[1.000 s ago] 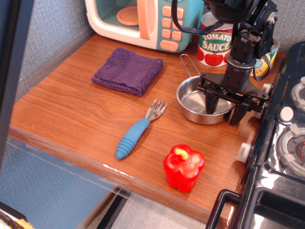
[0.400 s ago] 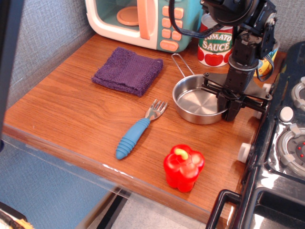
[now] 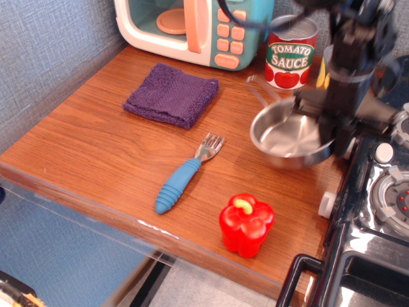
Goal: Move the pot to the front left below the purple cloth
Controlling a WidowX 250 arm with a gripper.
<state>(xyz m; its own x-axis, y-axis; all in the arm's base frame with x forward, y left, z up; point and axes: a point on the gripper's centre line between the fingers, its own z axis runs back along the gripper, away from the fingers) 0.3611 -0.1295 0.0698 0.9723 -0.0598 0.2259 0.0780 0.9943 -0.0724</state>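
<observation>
The pot (image 3: pixel 286 135) is a shallow shiny steel pan with a thin wire handle (image 3: pixel 258 88) pointing to the back left. It hangs tilted and blurred just above the wooden counter at the right. My gripper (image 3: pixel 332 133) is shut on the pot's right rim, with the black arm rising above it. The purple cloth (image 3: pixel 171 94) lies flat at the back left of the counter, well to the left of the pot.
A blue-handled fork (image 3: pixel 185 174) lies in the middle. A red toy pepper (image 3: pixel 246 224) stands near the front edge. A tomato sauce can (image 3: pixel 291 52) and a toy microwave (image 3: pixel 192 25) stand at the back. A black toy stove (image 3: pixel 383 192) borders the right.
The gripper closed on the pot's right rim and lifted it. The pot has moved up and slightly right, and is now tilted and blurred.
</observation>
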